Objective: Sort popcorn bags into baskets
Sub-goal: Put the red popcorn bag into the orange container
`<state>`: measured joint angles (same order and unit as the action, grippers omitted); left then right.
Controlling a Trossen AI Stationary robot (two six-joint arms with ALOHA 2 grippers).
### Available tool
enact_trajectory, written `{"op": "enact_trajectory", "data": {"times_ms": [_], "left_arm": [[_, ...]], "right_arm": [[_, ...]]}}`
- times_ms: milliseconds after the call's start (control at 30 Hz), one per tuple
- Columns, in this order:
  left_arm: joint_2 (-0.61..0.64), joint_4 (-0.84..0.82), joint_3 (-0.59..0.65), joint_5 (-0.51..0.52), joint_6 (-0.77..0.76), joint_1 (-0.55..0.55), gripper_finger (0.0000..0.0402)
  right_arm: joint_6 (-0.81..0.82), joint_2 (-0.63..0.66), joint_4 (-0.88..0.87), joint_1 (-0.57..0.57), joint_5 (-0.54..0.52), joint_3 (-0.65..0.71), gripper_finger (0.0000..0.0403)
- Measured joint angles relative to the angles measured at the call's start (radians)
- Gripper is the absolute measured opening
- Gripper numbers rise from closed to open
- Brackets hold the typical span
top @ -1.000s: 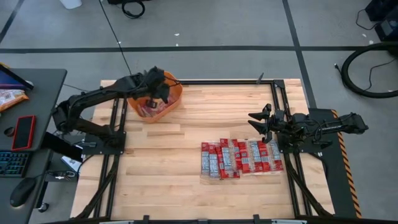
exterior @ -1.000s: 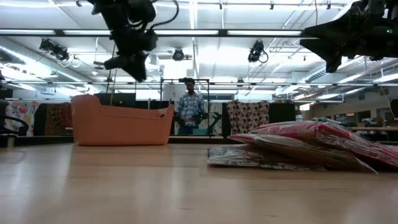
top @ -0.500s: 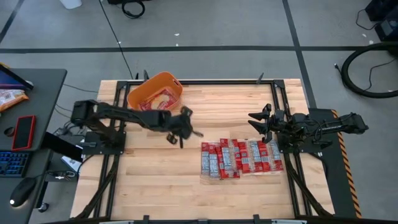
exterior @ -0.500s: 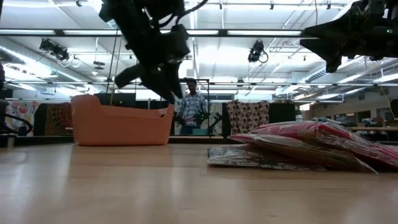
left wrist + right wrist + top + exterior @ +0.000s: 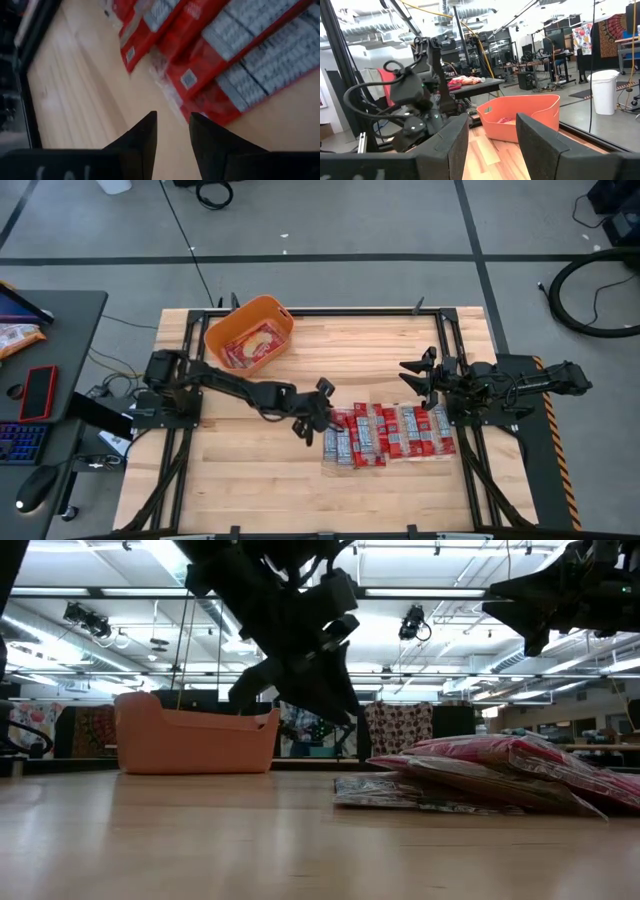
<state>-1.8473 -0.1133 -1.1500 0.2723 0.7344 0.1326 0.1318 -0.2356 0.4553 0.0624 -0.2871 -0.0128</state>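
Note:
Several red popcorn bags point(image 5: 385, 432) lie overlapping in a row on the wooden table, right of centre and toward the near side; they also show as a low pile point(image 5: 480, 775). The orange basket point(image 5: 212, 340) stands at the far left with red bags lying inside it. My left gripper point(image 5: 318, 418) hangs just off the left end of the row, slanting down, open, with bare wood between its fingers point(image 5: 172, 122). The nearest popcorn bags point(image 5: 240, 45) lie just beyond its tips. My right gripper point(image 5: 408, 373) waits open above the table's right side, pointing toward the basket point(image 5: 520, 117).
Black frame rails run along the table's left, right and far sides. Bare wood lies between the basket and the row of bags. A desk with a keyboard and a red slab point(image 5: 40, 392) stands beyond the table's left edge.
My left gripper has swung from above the basket toward the table's right and near side, sinking and tipping downward, and now hangs at the left end of the row of bags. The bags and basket have not moved.

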Motion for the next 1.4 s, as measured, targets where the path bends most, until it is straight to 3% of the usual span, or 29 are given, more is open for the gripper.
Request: {"op": "enact_trajectory", "data": {"times_ms": [133,233,367,700,800,900,1133,1400], "left_arm": [[-0.005,0.021,0.0,-0.003,0.059,0.016,0.0118],[-0.005,0.021,0.0,-0.005,0.013,0.028,0.0118],[0.002,-0.009,0.011,-0.086,-0.007,0.036,0.0112],[0.177,0.127,0.211,-0.079,-0.088,0.022,0.0063],[0.154,0.175,0.215,-0.075,-0.086,0.034,0.0073],[0.112,0.228,0.216,-0.073,-0.042,0.046,0.0101],[0.008,0.399,0.217,-0.063,0.221,0.058,0.0166],[-0.135,0.604,0.216,-0.079,0.492,0.054,0.0172]], "right_arm": [[0.0,0.0,0.0,0.0,0.0,0.0,0.017],[0.0,0.0,0.0,0.0,0.0,0.0,0.017],[0.0,0.0,0.0,0.0,0.0,0.0,0.017],[-0.032,-0.001,0.143,0.0,0.004,0.0,0.017],[-0.038,-0.003,0.132,0.0,-0.083,0.0,0.017],[0.032,-0.01,0.128,-0.001,-0.123,0.0,0.017],[0.063,-0.026,0.135,0.0,-0.066,0.0,0.017],[0.078,-0.031,0.138,0.0,-0.065,0.0,0.017]]}}
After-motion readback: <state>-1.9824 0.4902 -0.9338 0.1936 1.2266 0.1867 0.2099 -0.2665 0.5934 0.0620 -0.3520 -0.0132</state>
